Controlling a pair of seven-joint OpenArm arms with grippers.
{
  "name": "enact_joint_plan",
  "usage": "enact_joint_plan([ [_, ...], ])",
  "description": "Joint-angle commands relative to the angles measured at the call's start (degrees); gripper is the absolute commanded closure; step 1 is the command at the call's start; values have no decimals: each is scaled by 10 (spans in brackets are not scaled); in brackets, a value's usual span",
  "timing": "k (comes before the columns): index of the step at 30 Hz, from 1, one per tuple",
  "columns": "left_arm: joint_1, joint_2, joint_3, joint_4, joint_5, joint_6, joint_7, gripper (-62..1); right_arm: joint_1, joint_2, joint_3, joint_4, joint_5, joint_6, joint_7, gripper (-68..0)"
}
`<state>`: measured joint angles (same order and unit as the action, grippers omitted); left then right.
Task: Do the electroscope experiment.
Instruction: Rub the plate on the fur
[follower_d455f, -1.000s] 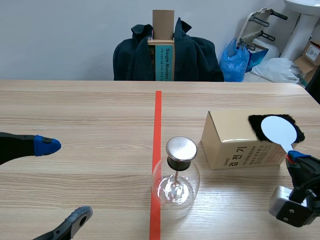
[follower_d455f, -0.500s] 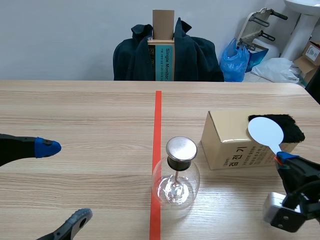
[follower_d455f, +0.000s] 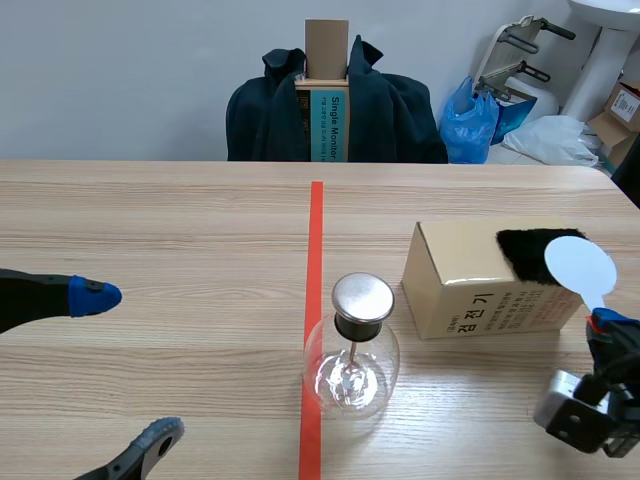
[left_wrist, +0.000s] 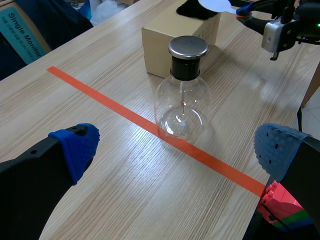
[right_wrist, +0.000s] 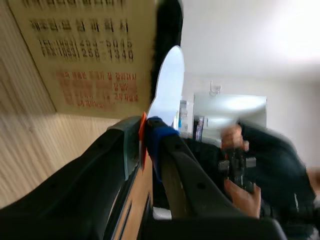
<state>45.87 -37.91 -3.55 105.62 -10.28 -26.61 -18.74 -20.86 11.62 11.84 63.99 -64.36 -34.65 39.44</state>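
We see a glass flask (follower_d455f: 352, 362) standing on the tape (follower_d455f: 315, 250), topped by a metal cap (follower_d455f: 362, 297). From the cap a thin rod (follower_d455f: 353, 362) hangs down inside. The closed box (follower_d455f: 470, 280) sits just right of the flask, not touching it, with black fur (follower_d455f: 528, 256) on its far right corner.

Our left gripper (follower_d455f: 128, 365) is spread wide and holds nothing. The flask stands ahead of it, well apart.

Our right gripper (follower_d455f: 606, 326) is clenched on the handle of the white paddle (follower_d455f: 580, 265). The disc is up by the fur's right end, but we cannot tell if they touch.

The table (follower_d455f: 150, 220) is bare wood left of the tape.
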Motion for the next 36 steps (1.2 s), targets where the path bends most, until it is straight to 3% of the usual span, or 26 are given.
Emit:
enact_joint_plan([
  [1,-2,6,0,3,-5,1,-9,-623,3,4,-7,6,-6,0,56,-8],
  [2,-2,6,0,3,-5,1,-9,-623,2,3,-11,7,-6,-1,61,-8],
  [6,-2,6,0,3,-5,1,-9,-623,-7,0,-5,7,5,-5,-59,-8],
  [7,-2,6,0,3,-5,1,-9,-623,-8,3,-5,7,3,-4,-51,-8],
  [11,-2,6,0,3,-6,1,-9,-623,-1,3,-12,9,-2,-3,73,-8],
  [16,-2,6,0,3,-6,1,-9,-623,-11,1,-8,8,14,-5,-64,-8],
  [17,-2,6,0,3,-6,1,-9,-623,-12,3,-7,8,13,-5,-56,-8],
  [21,-2,6,0,3,-6,1,-9,-623,-9,4,-18,10,-1,-5,77,-8],
  [22,-2,6,0,3,-6,1,-9,-623,-9,2,-19,10,4,-5,66,-8],
  [26,-2,7,0,3,-6,1,-9,-623,-20,-4,-7,10,18,-13,-77,-8],
  [28,-2,7,0,3,-6,1,-9,-623,-20,2,-6,10,9,-13,-48,-8],
  [30,-2,7,0,3,-6,1,-9,-623,-15,3,-11,11,0,-13,39,-8],
  [31,-2,7,0,3,-6,1,-9,-623,-12,2,-15,11,1,-14,57,-8],
  [33,-2,7,0,3,-6,1,-9,-623,-10,2,-16,12,10,-15,26,-8],
  [36,-2,7,0,3,-6,1,-9,-623,-14,3,-8,12,22,-25,-84,-8],
])
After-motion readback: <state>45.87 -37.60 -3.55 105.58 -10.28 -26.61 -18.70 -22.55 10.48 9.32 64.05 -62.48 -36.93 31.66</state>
